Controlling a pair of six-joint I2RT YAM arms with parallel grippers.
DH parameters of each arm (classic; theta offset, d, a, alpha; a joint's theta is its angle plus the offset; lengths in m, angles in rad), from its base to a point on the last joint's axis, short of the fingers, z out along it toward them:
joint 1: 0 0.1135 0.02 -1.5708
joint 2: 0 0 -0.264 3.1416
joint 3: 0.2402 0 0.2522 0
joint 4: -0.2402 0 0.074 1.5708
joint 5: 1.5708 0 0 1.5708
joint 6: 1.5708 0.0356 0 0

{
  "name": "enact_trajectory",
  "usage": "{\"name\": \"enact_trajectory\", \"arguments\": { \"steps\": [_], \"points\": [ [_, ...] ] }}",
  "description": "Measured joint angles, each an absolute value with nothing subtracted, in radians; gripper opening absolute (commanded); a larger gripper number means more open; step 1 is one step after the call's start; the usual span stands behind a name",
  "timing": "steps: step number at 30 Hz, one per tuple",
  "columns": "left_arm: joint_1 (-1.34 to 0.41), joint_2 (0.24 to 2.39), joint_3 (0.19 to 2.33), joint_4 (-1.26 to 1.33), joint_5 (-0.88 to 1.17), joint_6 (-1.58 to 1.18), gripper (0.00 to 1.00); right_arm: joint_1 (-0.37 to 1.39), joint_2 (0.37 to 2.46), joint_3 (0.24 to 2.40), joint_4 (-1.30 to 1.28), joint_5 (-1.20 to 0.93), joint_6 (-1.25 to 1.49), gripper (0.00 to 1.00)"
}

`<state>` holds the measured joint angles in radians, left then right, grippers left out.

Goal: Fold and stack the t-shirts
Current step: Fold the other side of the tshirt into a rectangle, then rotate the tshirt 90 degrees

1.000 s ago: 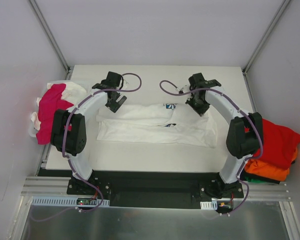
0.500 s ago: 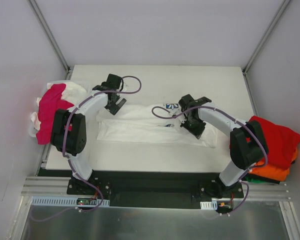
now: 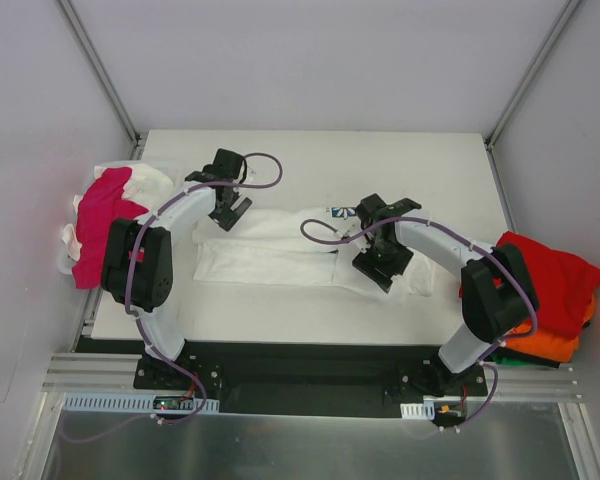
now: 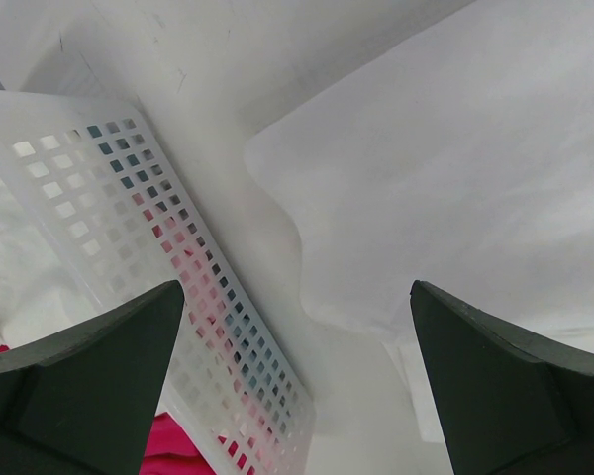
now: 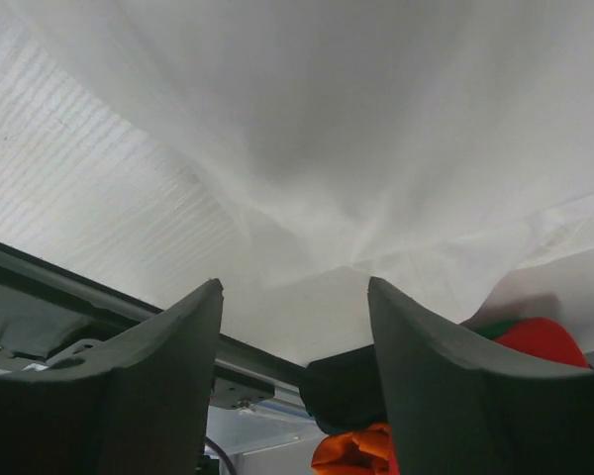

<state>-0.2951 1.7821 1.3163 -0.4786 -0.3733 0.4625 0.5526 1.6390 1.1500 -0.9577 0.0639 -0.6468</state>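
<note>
While released, right end effector (image 3: 375,270) is hovering over right end of white t-shirt (image 3: 270,258).
Long axis is running left-right on bench (image 3: 310,160); left end effector (image 3: 228,212), also released.

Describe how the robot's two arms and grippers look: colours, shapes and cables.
Both the left arm and right arm have white curved links with bulky black joint housings. A purple cable loops along each. The left gripper and right gripper are black, with wedge-shaped fingers.

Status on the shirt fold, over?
Left gripper open, by far-left edge of white t-shirt. Right gripper open, over its right half. Shirt folded lengthwise. Nothing lying on it.
</note>
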Motion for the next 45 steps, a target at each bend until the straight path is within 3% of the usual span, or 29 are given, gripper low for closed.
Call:
{"name": "enact_trajectory", "arguments": {
  "steps": [4,7,13,24,31,45],
  "points": [
    [-0.295,1.782,1.311,-0.479,-0.374,0.463,0.99,0.556,1.639,1.157,-0.962,0.060,-0.651,0.71],
    [-0.295,1.777,1.311,-0.479,-0.368,0.462,0.99,0.558,1.639,1.188,-0.971,0.064,-0.649,0.89],
    [-0.295,1.729,1.310,-0.485,-0.299,0.461,0.99,0.559,1.639,1.272,-0.961,0.100,-0.653,1.00],
    [-0.296,1.679,1.229,-0.503,-0.165,0.467,0.99,0.558,1.728,1.256,-0.722,0.273,-0.718,0.96],
    [-0.296,1.679,1.173,-0.509,-0.178,0.468,0.99,0.544,1.852,1.216,-0.525,0.392,-0.796,0.97],
    [-0.330,1.794,1.145,-0.489,-0.299,0.442,0.99,0.540,1.892,1.196,-0.313,0.550,-0.911,0.97]
  ]
}}
